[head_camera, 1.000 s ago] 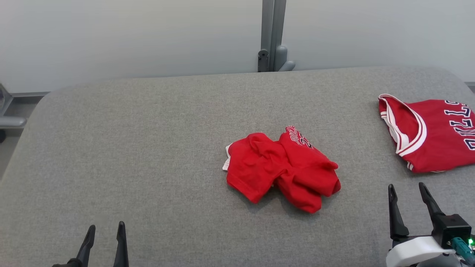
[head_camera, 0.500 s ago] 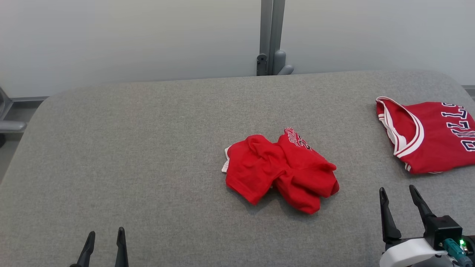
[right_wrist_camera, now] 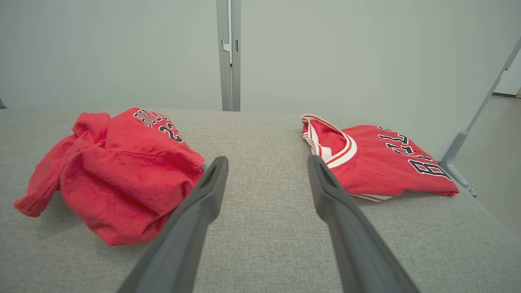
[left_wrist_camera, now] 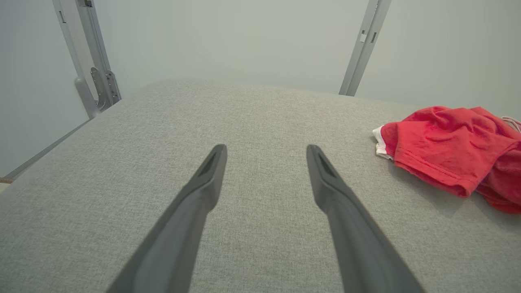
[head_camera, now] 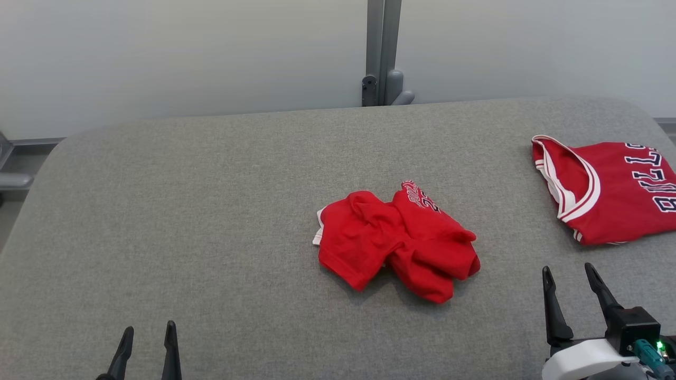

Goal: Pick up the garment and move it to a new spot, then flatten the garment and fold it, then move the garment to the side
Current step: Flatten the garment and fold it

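A crumpled red garment with white trim lies bunched near the middle of the grey padded table. The left wrist view has the garment at its right, and in the right wrist view the garment lies left of the fingers. My left gripper stands open at the lower left, well away from the garment, with nothing between its fingers. Low on the right, my right gripper is open and empty, a short way right of the garment, its fingers apart.
A folded red jersey with white trim and dark lettering lies flat at the table's right edge; the right wrist view has the jersey right of the fingers. A grey metal post rises behind the table against a pale wall.
The head camera has shifted a little, so the whole scene sits slightly left. The right gripper has stayed in place; both stay open. The garment lies as before.
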